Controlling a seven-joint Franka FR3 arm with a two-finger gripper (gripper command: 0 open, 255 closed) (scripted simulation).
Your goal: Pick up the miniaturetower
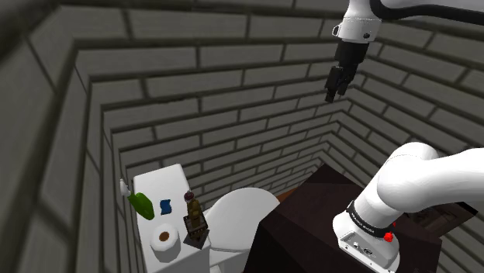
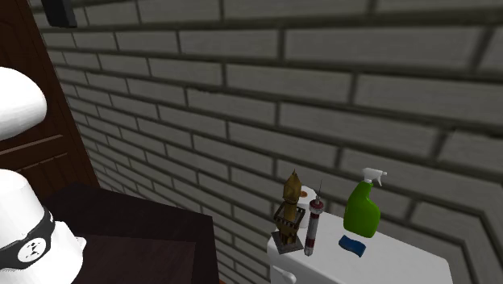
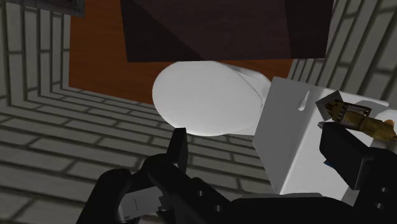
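The tool (image 1: 333, 93) hung high by the brick wall (image 1: 233, 85), well apart from the toilet tank (image 1: 155, 184). Its fingers were spread with nothing between them. The miniature tower (image 1: 195, 222), thin and red-and-white, stood upright near the tank lid's edge, on the side toward the bowl (image 1: 242, 217). A brown-gold statuette stood just beside it, a green spray bottle (image 2: 362, 211) and a blue sponge (image 2: 351, 244) sat further along, and a paper roll (image 1: 164, 241) was near.

Risks, as I judged them: the descent was long, and the tower was tall on a small base. An off-centre close could tip it off the edge, or a finger could clip the statuette.

The shoulder view gave the tool's height and the roll. The second exterior view separated the tower (image 2: 292, 211) from the statuette cleanly. The wrist view put the tower (image 3: 353, 116) off by one finger, not between the two.
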